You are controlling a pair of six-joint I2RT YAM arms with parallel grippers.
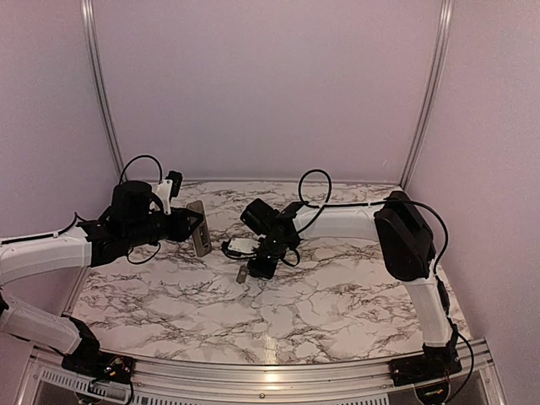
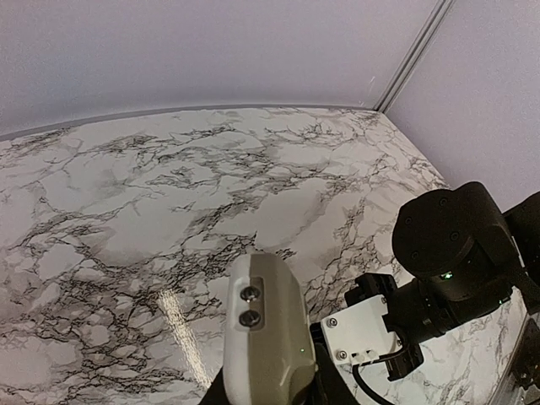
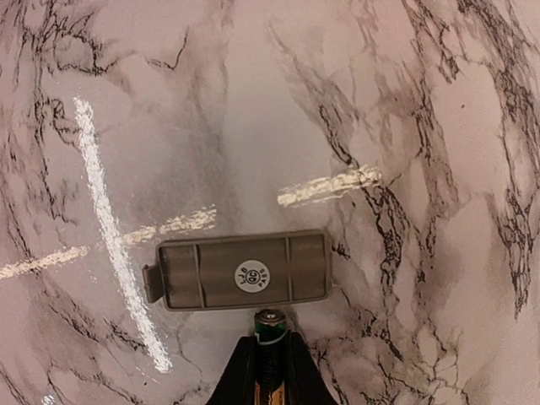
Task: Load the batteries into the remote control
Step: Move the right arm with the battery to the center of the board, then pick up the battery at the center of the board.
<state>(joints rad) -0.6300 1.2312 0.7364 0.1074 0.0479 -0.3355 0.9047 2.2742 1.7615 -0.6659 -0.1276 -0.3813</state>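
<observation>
My left gripper (image 1: 187, 226) is shut on the remote control (image 1: 199, 228) and holds it above the table's left side. In the left wrist view the remote control (image 2: 261, 337) shows its greyish back, a white edge and two dark round parts at its far end; it hides most of the left gripper (image 2: 270, 392). My right gripper (image 3: 270, 367) is shut on a battery (image 3: 270, 333), a thin cylinder with a green band, dark body and gold lower part. Its metal tip pokes out past the fingertips (image 3: 240, 371). The right gripper (image 1: 257, 263) sits low over the middle of the table.
A grey battery cover (image 3: 243, 272) lies flat on the marble table (image 3: 422, 126), inner side up, just beyond the battery's tip; from above the cover (image 1: 242, 274) is a small grey piece. The right arm's wrist (image 2: 447, 253) is close to the remote. Walls enclose the table.
</observation>
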